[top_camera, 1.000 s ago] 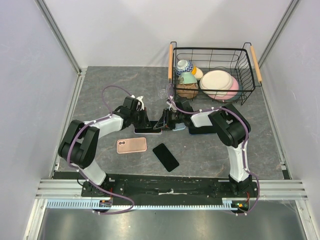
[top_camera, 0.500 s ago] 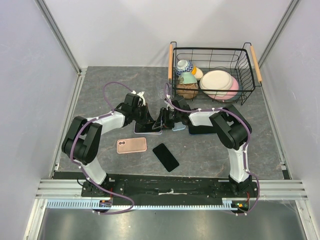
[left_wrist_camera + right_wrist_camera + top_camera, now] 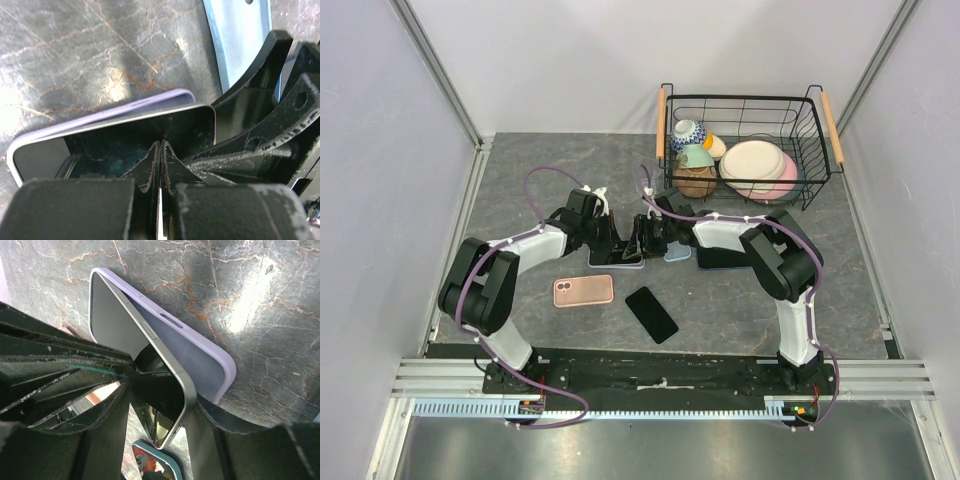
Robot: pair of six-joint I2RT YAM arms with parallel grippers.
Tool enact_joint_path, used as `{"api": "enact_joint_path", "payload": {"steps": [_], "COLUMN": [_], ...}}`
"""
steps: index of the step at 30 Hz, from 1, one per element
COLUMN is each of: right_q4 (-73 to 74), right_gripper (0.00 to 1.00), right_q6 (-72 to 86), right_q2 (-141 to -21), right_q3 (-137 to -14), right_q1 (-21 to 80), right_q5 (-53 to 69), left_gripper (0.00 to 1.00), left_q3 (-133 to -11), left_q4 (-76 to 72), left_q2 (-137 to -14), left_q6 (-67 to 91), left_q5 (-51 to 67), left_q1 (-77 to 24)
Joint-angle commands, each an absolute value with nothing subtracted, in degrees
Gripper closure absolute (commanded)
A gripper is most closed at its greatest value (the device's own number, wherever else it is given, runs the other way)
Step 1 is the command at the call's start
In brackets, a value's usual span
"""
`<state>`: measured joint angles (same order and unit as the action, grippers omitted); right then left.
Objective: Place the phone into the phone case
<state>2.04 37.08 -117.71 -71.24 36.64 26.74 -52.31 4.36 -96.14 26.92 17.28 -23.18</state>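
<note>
Right wrist | phone [image 3: 117, 322] half-seated in lilac case [image 3: 200, 352] | left end effector [image 3: 160, 150] closed

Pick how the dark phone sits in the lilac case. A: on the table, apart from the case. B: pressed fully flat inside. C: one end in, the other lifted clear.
C: the dark slab phone has its far end inside the lilac rubbery case, while its near corner is raised above the case floor.

We see a robotics lab test cell: plain white panels [image 3: 570, 60] and aluminium rails [image 3: 438, 80] enclose a marbled tabletop [image 3: 530, 165], with the left arm [image 3: 535, 243] and right arm [image 3: 720, 236] bolted on.
</note>
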Motion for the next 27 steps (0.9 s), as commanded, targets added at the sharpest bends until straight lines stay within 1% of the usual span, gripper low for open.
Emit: {"api": "enact_joint_path", "payload": {"steps": [1,3,5,8,17,23,27], "right_q4": [14.5,15.2,16.0,18.8,26.4,28.7,29.2], "right_gripper": [0.45,0.44,0.41,0.39,0.37,0.37,0.36], "right_q6": [29.8,29.4,28.6,27.6,24.2,23.1,22.9], "right_q2": [-123.9,-123.8,-123.7,-123.2,-121.8,-121.1,-118.0], "right_q3": [-69.3,-69.9,-70.3,-71.5,-74.9,-76.5,-76.6], "right_q1": [36.4,36.4,36.4,36.4,36.4,36.6,36.5], "right_q5": [13.0,12.8,12.6,10.6,6.2,6.1,7.0], "left_gripper": [0.98,0.98,0.98,0.98,0.98,0.98,0.98], "left_q3": [-50.8,-50.8,-51.1,-51.2,-52.1,-52.2,-52.2], "left_q4": [11.9,12.3,12.7,13.0,16.2,16.4,16.5], "left_q2": [-95.3,-95.5,-96.6,-98.3,-101.7,-102.6,-103.0], "left_q6": [23.2,22.8,22.8,23.1,22.6,22.7,22.7], "left_q5": [18.5,18.4,19.2,18.7,13.6,12.7,12.3], "left_q1": [-23.6,-23.6,-23.6,-23.6,-23.6,-23.6,-23.6]}}
